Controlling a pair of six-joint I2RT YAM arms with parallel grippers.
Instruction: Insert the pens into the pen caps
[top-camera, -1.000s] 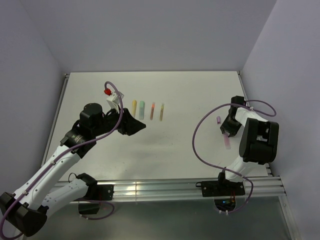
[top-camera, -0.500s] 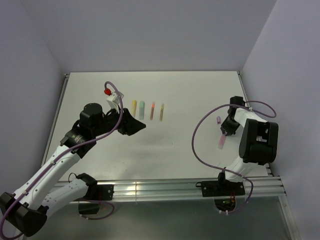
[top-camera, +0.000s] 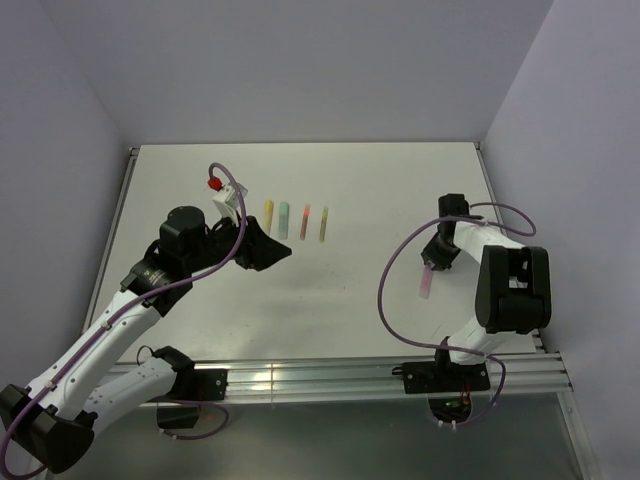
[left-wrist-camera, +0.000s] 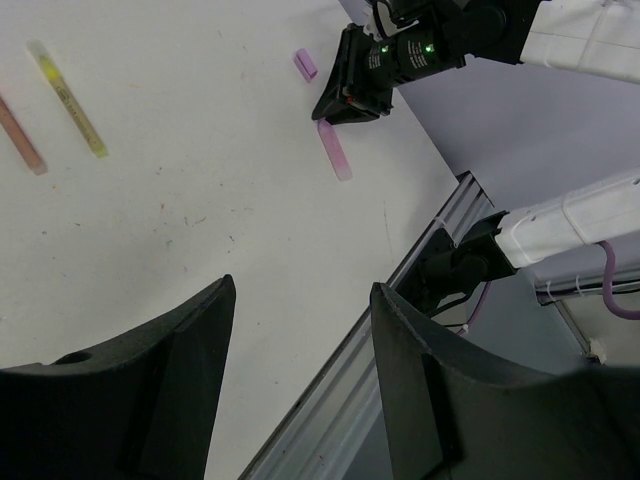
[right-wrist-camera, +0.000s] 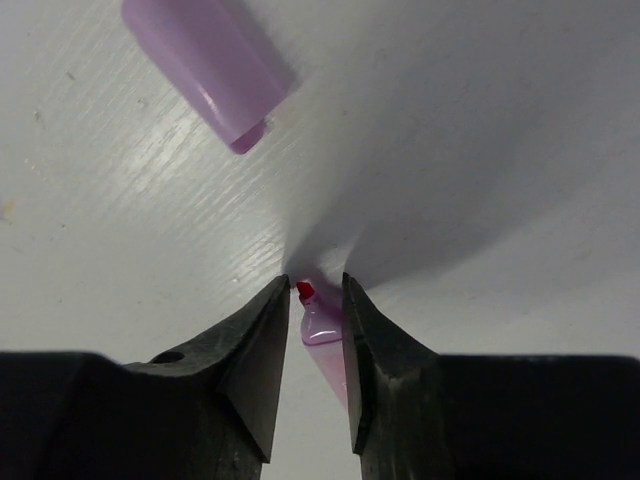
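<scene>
**Right pincer opens around the purple pen, cap waiting just ahead**

Nearest in, by the right edge of the table (top-camera: 400, 190) and about halfway up it, the right pincer (right-wrist-camera: 314, 286) is partly open around the purple pen (top-camera: 426, 283). The wrist view shows it plainly: the pen's front end lies loose between the fingers, and the red nib (right-wrist-camera: 305, 291) pokes out between the tips. The barrel trails back from the fingers toward the near edge; whether it rests on the tabletop cannot be told.

Just past that nib, apart from it and not lined up, the purple cap (right-wrist-camera: 205, 60) lies on its side on the white surface, open end facing the pincer.

Over to the left of centre, the left pincer (left-wrist-camera: 300, 390) hangs above the table with its jaws spread wide and nothing between them.

Farther on, toward the far edge, four pens lie side by side in a neat row, none touching: the yellow-orange pen (top-camera: 268, 211), the mint pen (top-camera: 284, 215), the orange-red pen (top-camera: 305, 220) and the yellow pen (top-camera: 324, 222), each pointing near to far.
</scene>
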